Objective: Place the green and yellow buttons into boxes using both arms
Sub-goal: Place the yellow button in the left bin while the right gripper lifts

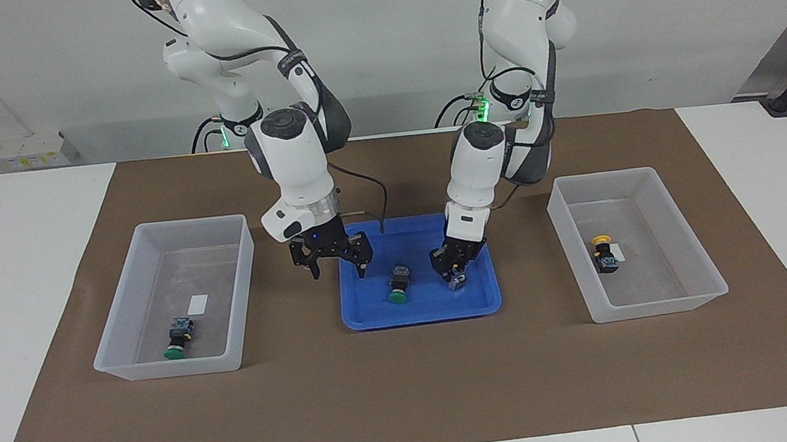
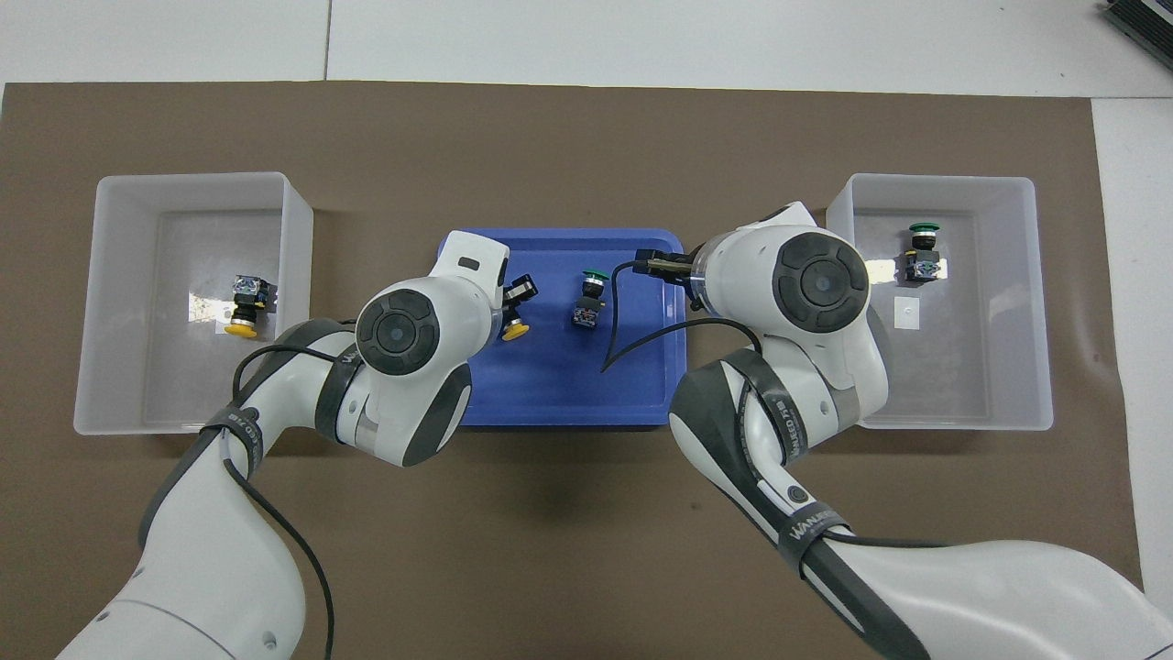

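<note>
In the blue tray (image 1: 420,312) (image 2: 568,394) my left gripper (image 1: 456,276) (image 2: 516,302) is down low and shut on a yellow button (image 2: 514,330), whose metallic end (image 1: 456,284) shows below the fingers. A green button (image 1: 397,284) (image 2: 589,295) lies loose in the tray beside it. My right gripper (image 1: 338,275) hangs open and empty over the tray's rim toward the right arm's end; the overhead view hides it under the arm. The box (image 1: 169,365) (image 2: 935,181) at that end holds a green button (image 1: 177,341) (image 2: 923,252). The other box (image 1: 654,305) (image 2: 192,179) holds a yellow button (image 1: 603,253) (image 2: 246,307).
Both boxes and the tray sit in a row on a brown paper mat (image 1: 410,393) over the white table. A black cable (image 1: 368,187) loops off the right wrist above the tray. A white label (image 1: 197,304) lies in the box at the right arm's end.
</note>
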### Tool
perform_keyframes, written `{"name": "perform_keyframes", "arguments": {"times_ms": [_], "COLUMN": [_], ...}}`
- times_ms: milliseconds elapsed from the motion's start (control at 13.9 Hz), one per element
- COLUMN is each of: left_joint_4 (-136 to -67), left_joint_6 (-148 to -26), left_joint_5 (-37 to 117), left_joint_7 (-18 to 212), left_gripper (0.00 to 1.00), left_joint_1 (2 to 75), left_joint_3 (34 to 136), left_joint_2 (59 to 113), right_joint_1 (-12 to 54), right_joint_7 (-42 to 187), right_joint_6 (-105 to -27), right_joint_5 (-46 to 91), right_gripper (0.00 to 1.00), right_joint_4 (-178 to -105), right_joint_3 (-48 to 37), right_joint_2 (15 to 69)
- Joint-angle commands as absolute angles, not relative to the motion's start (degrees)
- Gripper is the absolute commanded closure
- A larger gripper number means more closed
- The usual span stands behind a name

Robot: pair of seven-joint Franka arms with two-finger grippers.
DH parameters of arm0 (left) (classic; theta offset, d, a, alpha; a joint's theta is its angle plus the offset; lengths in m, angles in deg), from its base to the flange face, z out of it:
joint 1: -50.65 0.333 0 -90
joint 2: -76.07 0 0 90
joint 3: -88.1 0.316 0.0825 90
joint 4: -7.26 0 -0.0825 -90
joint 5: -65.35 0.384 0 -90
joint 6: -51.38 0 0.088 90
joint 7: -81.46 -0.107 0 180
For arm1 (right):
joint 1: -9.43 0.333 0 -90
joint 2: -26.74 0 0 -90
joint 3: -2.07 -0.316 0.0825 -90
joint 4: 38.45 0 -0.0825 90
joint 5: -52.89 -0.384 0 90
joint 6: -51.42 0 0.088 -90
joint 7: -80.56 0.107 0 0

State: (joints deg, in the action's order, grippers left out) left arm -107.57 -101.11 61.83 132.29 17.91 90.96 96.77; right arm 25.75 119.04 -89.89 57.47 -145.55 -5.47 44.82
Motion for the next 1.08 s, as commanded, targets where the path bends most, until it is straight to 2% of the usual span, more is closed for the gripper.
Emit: {"name": "perform_keyframes", "arguments": {"times_ms": [0, 287, 502, 574, 717, 789, 861, 932, 1004], "left_joint_4": [-106.47, -105.50, -105.50, -105.50, -105.50, -105.50, -105.50, -105.24, -105.32], "left_joint_6": [-93.67, -84.26, -79.59, -78.27, -76.42, -76.24, -76.06, -75.98, -76.32], "left_joint_5": [62.09, 62.09, 62.09, 62.09, 62.01, 62.01, 62.01, 61.66, 61.57], "left_joint_7": [130.86, 121.65, 112.95, 109.53, 101.72, 98.02, 94.24, 90.98, 87.91], "left_gripper": [1.00, 1.00, 1.00, 1.00, 1.00, 1.00, 1.00, 1.00, 1.00], "left_joint_1": [18.56, 23.65, 28.66, 30.68, 34.98, 37.18, 39.20, 41.40, 43.07], "left_joint_3": [91.96, 91.88, 91.88, 91.88, 91.88, 91.88, 91.88, 91.70, 91.70], "left_joint_2": [92.43, 87.41, 84.78, 84.16, 83.54, 83.54, 83.54, 83.54, 83.54], "right_joint_1": [29.10, 33.77, 34.82, 35.87, 35.71, 35.62, 35.62, 35.62, 35.79], "right_joint_7": [123.24, 131.33, 134.42, 134.61, 134.87, 135.39, 135.57, 135.58, 135.66], "right_joint_6": [-90.17, -90.61, -90.87, -91.57, -92.10, -92.63, -92.46, -92.11, -91.76], "right_joint_5": [56.92, 60.35, 65.36, 65.89, 66.25, 66.25, 66.33, 66.34, 66.34], "right_gripper": [0.00, 0.00, 0.00, 0.05, 0.24, 0.41, 0.67, 1.00, 1.00], "right_joint_4": [-140.76, -136.90, -136.62, -136.62, -136.62, -136.71, -136.71, -136.71, -136.71], "right_joint_3": [-5.23, -5.14, -5.23, -5.14, -5.05, -5.05, -5.05, -5.05, -4.96], "right_joint_2": [49.32, 55.29, 57.49, 58.12, 58.21, 58.21, 58.12, 58.12, 58.03]}}
